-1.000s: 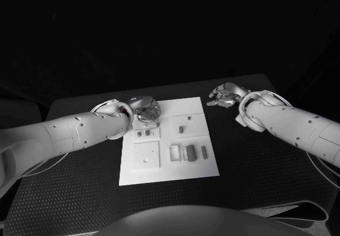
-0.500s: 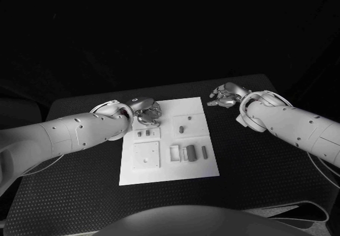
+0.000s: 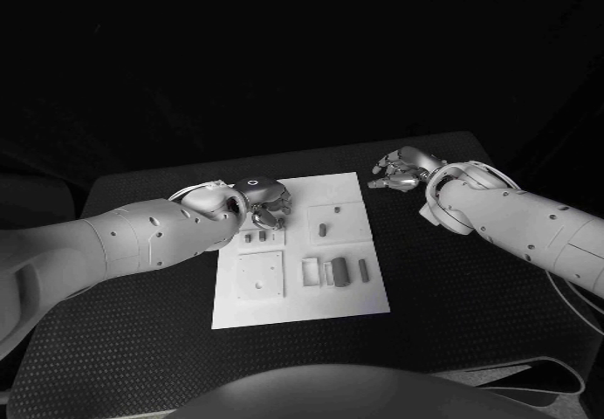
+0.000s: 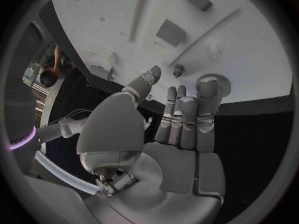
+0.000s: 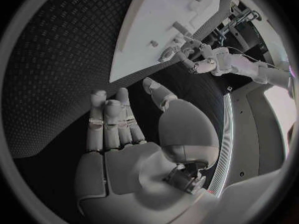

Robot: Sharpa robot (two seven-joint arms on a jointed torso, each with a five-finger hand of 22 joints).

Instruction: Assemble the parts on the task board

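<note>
Over the task board (image 3: 355,295), left hand (image 3: 262,202) hovers empty.

Black table (image 3: 478,288) with a textured, dimpled surface. White task board (image 3: 302,305) lies flat on it near the middle, rectangular, long side running away from the robot. Table surface shows on all sides of the board.

White task board (image 3: 308,301) lies flat mid-table, small grey parts (image 3: 336,271) on it
</note>
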